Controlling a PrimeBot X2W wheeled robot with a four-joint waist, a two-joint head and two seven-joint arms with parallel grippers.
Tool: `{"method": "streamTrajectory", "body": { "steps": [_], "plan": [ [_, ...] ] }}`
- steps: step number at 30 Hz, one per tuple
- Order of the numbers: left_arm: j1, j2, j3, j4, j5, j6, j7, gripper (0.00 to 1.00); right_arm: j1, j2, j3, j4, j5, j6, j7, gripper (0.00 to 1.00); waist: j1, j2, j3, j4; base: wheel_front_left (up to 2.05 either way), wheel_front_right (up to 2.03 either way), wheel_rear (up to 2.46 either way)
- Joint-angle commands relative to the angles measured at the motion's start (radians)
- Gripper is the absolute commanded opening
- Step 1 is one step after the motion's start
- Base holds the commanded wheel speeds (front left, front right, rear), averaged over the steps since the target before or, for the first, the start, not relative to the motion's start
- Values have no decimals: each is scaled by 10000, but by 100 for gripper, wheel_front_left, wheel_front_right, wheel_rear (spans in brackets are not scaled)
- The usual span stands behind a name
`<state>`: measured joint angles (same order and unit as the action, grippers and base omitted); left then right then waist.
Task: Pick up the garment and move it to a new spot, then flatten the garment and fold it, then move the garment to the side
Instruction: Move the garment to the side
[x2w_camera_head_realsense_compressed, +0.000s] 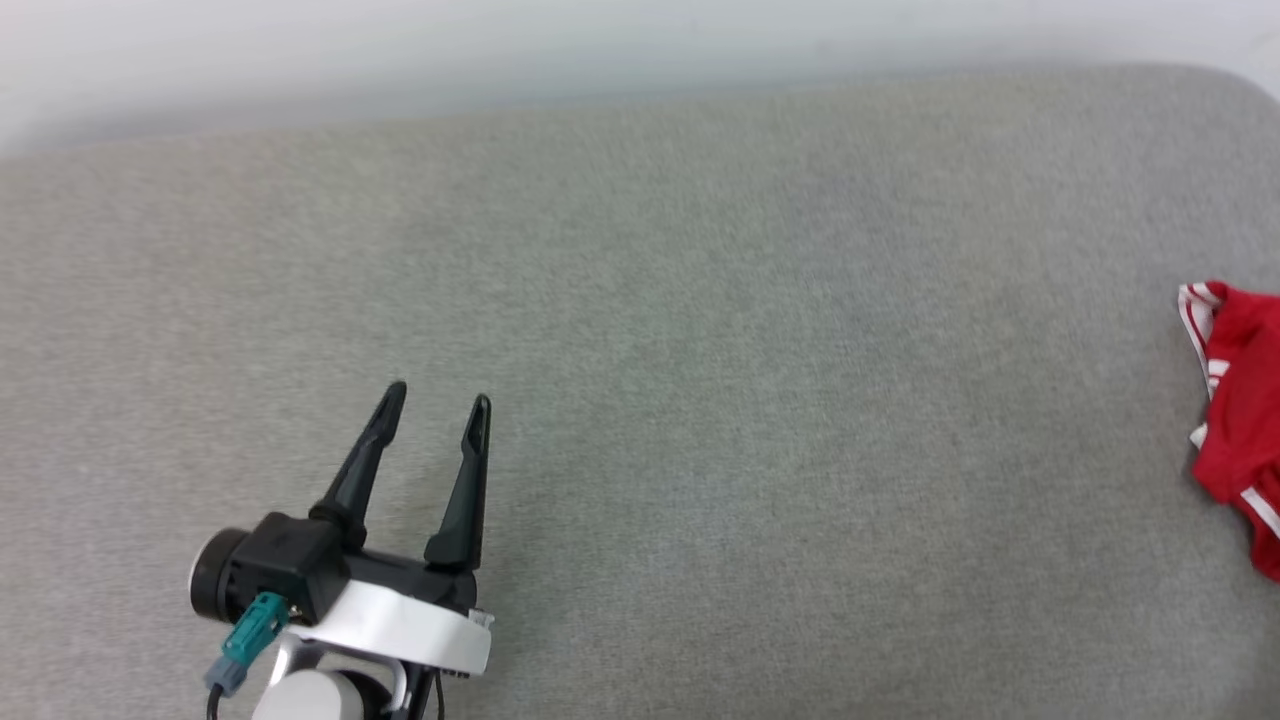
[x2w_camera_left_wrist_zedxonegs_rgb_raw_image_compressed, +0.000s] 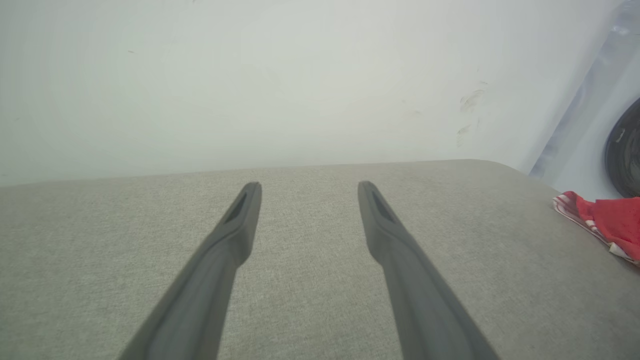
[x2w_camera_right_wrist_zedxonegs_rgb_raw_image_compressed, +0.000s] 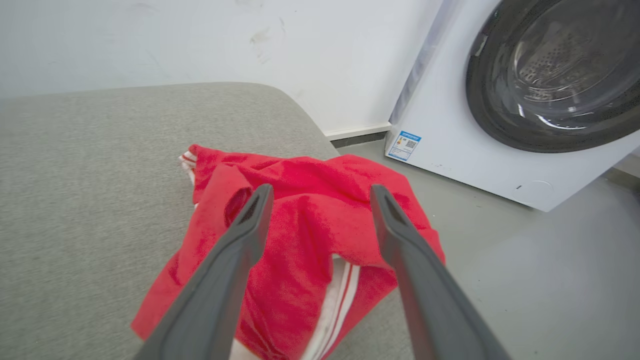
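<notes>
My right gripper (x2w_camera_right_wrist_zedxonegs_rgb_raw_image_compressed: 321, 189) hangs closest, jaws spread wide and gripping nothing, just above the garment (x2w_camera_right_wrist_zedxonegs_rgb_raw_image_compressed: 310, 230), which lies crumpled at the right edge of the grey padded surface (x2w_camera_head_realsense_compressed: 700, 350). My left gripper (x2w_camera_head_realsense_compressed: 440, 393) is likewise agape and empty over the near-left part, well apart from it. I judge flattening, folding and setting aside are all left to do; whether the first move is finished I cannot tell

Red shirt (x2w_camera_right_wrist_zedxonegs_rgb_raw_image_compressed: 300, 240) w/ white & red stripe trim. It's all bunched up in a heap, not flat, w/ lots of folds. Lies at the rt edge of the grey soft top (x2w_camera_right_wrist_zedxonegs_rgb_raw_image_compressed: 75, 175).
</notes>
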<state>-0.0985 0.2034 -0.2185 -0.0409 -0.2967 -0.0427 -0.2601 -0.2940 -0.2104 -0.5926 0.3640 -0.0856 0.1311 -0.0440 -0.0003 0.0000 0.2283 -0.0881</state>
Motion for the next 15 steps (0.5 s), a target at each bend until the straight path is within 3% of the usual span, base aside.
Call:
{"method": "streamTrajectory", "body": {
  "steps": [1, 9, 15],
  "plan": [
    [197, -76, 53, 76, -50, 83, -58, 100, 350, 205, 156, -278, 149, -8, -18, 100, 3, 0, -565, 401, 0, 0, 0],
    [800, -196, 383, 491, -135, 294, -66, 100, 1733, 1168, 1654, -1971, 696, -9, 196, 100, 3, 0, -1247, 729, 0, 0, 0],
    [1071, -236, 658, 712, -56, 410, -66, 100, 2463, 1456, 3042, -2867, 1242, -8, 239, 100, 3, 0, -1579, 847, 0, 0, 0]
  ]
}}
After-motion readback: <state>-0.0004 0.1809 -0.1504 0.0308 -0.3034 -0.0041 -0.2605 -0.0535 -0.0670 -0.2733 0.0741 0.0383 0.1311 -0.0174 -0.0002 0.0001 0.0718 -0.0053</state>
